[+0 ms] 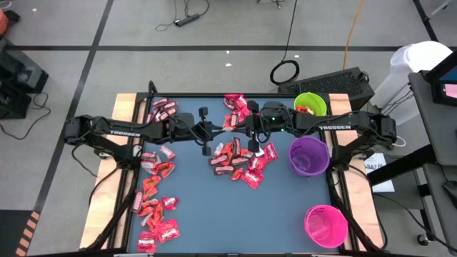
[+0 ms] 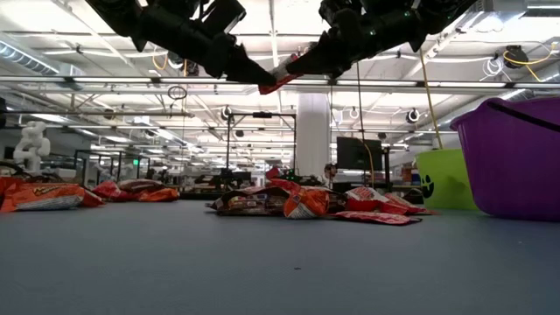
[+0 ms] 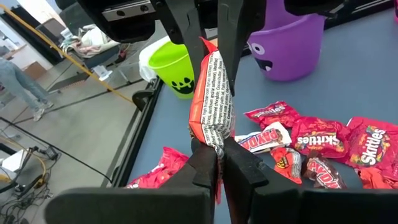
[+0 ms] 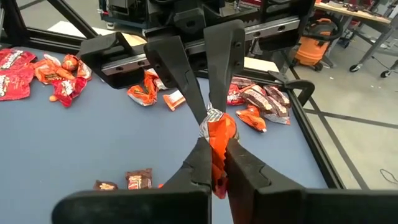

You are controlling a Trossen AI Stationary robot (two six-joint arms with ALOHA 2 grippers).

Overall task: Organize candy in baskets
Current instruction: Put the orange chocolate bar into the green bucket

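We see one red candy held above the worktop, over the middle pile. Left tool clamped on one end, right tool clamped on the other, tips meeting.

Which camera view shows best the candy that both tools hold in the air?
The left wrist view: the held candy fills it, gripped at both ends. The right wrist view shows one crumpled end, the low view a red sliver, the high view hardly anything.
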